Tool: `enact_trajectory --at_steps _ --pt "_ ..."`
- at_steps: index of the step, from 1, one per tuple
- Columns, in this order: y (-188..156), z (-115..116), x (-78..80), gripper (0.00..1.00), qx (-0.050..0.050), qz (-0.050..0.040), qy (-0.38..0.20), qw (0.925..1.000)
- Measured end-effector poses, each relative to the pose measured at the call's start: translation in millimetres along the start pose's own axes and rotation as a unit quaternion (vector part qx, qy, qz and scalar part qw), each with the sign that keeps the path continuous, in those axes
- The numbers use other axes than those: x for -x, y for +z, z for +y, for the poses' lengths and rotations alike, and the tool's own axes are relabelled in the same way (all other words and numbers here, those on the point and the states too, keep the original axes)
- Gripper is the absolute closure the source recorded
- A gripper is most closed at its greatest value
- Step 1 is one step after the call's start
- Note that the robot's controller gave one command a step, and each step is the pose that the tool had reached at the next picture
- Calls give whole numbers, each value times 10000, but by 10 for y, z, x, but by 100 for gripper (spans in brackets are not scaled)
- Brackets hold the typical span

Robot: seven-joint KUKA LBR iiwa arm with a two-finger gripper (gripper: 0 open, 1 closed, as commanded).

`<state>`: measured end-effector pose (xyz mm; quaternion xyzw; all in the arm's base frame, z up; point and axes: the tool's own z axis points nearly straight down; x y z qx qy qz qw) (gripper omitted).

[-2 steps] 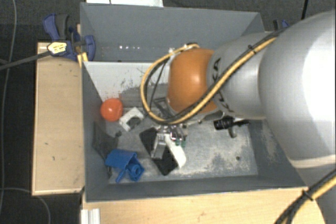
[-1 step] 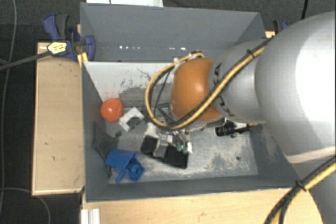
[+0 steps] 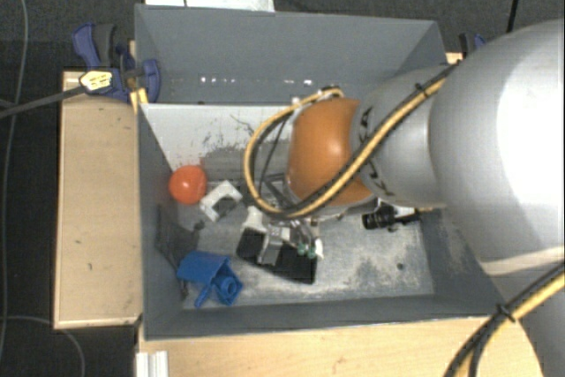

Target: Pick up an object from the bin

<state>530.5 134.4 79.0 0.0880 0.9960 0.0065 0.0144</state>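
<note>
My gripper (image 3: 298, 241) hangs low in the bin's front middle, under the arm's orange cover. It is directly over a flat black block (image 3: 290, 267) that lies on the floor, and more of the same block shows just to its left. I cannot see whether it touches the block. A white and grey part (image 3: 220, 199) lies a little further left.
An orange ball (image 3: 187, 184) rests near the left wall. A blue plastic piece (image 3: 210, 276) lies in the front left corner, with a dark grey piece (image 3: 173, 236) above it. A small black thing (image 3: 389, 216) lies to the right of the gripper.
</note>
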Motion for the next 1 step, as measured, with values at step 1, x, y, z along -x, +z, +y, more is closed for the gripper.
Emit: enact_trajectory --at_steps 1 --pt "-50 12 48 100 -8 21 -47 10000"
